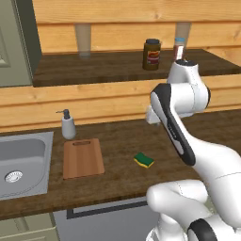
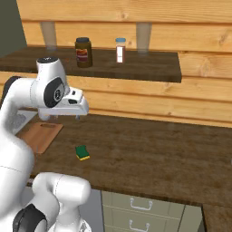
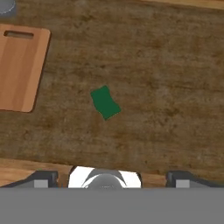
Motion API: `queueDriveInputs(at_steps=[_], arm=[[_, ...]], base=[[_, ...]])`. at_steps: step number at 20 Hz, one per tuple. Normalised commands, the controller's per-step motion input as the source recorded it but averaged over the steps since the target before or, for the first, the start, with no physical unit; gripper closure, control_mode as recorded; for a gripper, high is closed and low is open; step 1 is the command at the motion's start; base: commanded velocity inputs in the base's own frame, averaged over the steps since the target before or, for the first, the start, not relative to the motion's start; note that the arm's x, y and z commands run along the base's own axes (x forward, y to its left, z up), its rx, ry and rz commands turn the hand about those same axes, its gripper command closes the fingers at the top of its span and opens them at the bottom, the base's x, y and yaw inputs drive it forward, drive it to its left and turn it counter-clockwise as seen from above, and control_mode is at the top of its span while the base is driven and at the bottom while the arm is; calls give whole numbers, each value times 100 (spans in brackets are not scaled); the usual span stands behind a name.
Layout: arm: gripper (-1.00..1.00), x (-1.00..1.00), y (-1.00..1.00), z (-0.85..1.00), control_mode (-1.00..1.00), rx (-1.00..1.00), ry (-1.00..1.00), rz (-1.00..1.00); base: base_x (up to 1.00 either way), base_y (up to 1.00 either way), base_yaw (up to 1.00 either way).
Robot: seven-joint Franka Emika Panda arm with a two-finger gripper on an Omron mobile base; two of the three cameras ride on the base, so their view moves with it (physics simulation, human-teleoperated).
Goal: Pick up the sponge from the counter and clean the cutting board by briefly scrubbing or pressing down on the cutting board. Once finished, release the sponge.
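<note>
The sponge point(image 3: 105, 102) lies on the counter point(image 3: 166, 87), well apart from the cutting board point(image 3: 19, 70) and untouched. The gripper point(image 3: 113, 179) hangs high above it, fingers spread, holding nothing. The sponge is probably light, soft and compressible; grip across its narrow sides.

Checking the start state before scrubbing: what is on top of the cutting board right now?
Nothing lies on the cutting board; its whole top shows bare. The sponge sits apart on the counter. What is underneath the board is covered.
</note>
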Motion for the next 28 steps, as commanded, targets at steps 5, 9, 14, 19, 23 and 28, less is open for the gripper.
queueDriveInputs(at_steps=[5,9,14,19,23,28], arm=[[-100,-28,1,-61,-100,-4,0,14],[-100,-2,0,-72,-100,0,0,15],[-100,26,4,-73,-100,-1,-3,19],[-100,56,7,-49,-100,-1,0,22],[-100,68,1,-33,-100,-4,6,17],[-100,58,14,-25,-100,-5,18,9]], base=[[0,0,0],[0,0,0],[0,0,0],[0,0,0],[0,0,0],[0,0,0]])
